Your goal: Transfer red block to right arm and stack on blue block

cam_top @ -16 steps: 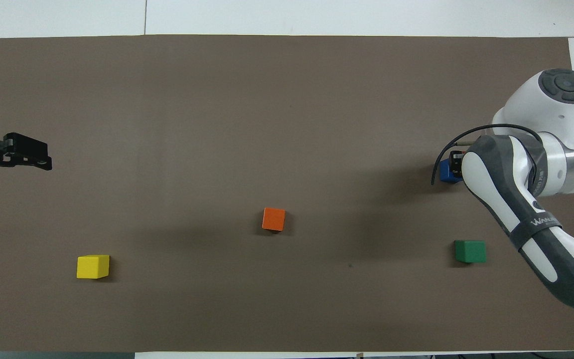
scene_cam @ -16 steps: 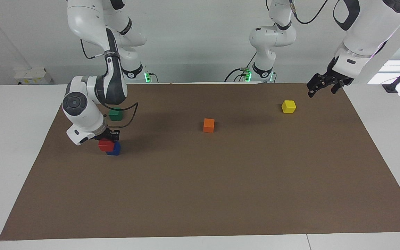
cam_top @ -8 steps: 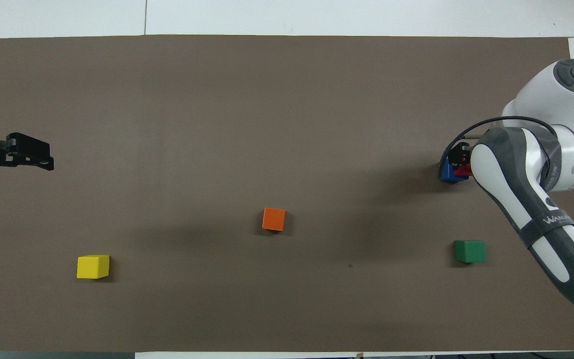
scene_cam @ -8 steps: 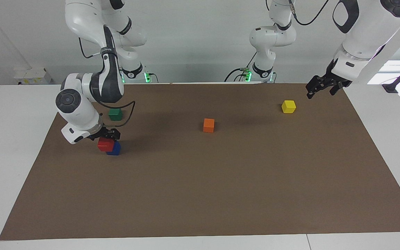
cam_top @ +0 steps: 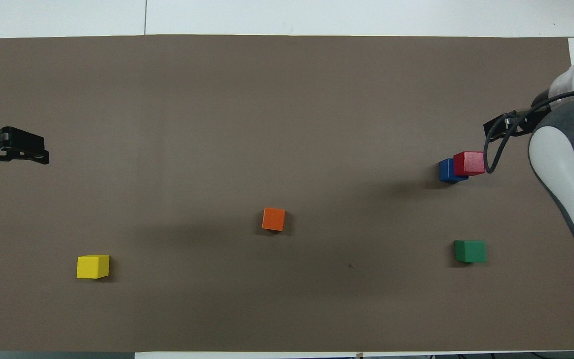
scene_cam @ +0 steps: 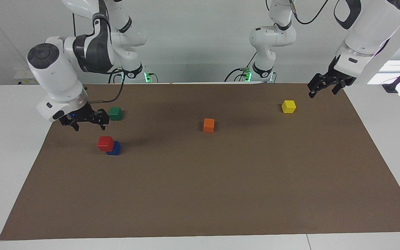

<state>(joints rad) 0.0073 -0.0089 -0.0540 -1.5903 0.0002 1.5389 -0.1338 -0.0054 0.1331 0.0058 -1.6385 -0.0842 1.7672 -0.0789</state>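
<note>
The red block rests on top of the blue block, shifted a little toward the right arm's end, so part of the blue block shows beside it. The red block and the blue block also show in the overhead view. My right gripper is open and empty, raised above the mat near its edge at the right arm's end, clear of the stack; it also shows in the overhead view. My left gripper waits open and empty in the air over the middle of the mat's edge at the left arm's end; it shows in the overhead view too.
A green block lies nearer to the robots than the stack. An orange block lies mid-mat. A yellow block lies toward the left arm's end. The brown mat covers the table.
My right gripper has let go of the red block, opened, and risen up and away toward the mat's edge. The red block stays on the blue block. The left arm has barely moved.
</note>
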